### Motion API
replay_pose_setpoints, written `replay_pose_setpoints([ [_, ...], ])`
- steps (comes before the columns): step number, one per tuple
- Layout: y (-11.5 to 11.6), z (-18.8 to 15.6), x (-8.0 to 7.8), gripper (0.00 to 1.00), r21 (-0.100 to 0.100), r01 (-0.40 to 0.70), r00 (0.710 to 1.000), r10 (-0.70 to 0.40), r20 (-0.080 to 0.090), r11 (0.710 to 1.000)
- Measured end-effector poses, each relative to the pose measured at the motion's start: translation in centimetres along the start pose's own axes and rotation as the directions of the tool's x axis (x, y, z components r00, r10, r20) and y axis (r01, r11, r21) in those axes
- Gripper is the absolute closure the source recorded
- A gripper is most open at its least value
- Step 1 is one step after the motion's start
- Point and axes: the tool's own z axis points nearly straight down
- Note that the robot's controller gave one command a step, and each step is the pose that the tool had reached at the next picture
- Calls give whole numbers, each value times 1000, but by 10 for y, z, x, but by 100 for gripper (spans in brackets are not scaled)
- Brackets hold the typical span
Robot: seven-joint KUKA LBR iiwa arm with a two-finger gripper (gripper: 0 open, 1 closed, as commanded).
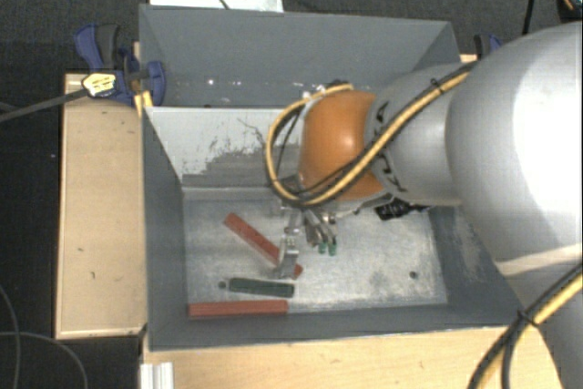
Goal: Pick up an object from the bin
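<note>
gripper (290, 267) low in grey metal bin (168, 223) | we see red-brown flat stick (251, 236) just view-left, long axis diag (up-left to down-right) | grip state: can't tell

Bin (392, 273): red sticks (252, 237), dark bar (261, 288)

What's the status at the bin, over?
Gripper low in bin, at lower end of slanted red stick. Dark green stick just below it. Long red bar along front wall, apart.
</note>
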Motion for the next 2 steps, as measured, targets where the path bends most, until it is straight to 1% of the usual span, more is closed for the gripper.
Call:
replay_pose_setpoints([
  [1, 0, 0, 1, 100, 0, -1, 1000, 1, -2, 1000],
  [2, 1, -145, -22, 100, -1, 40, 999, -40, 6, 999],
])
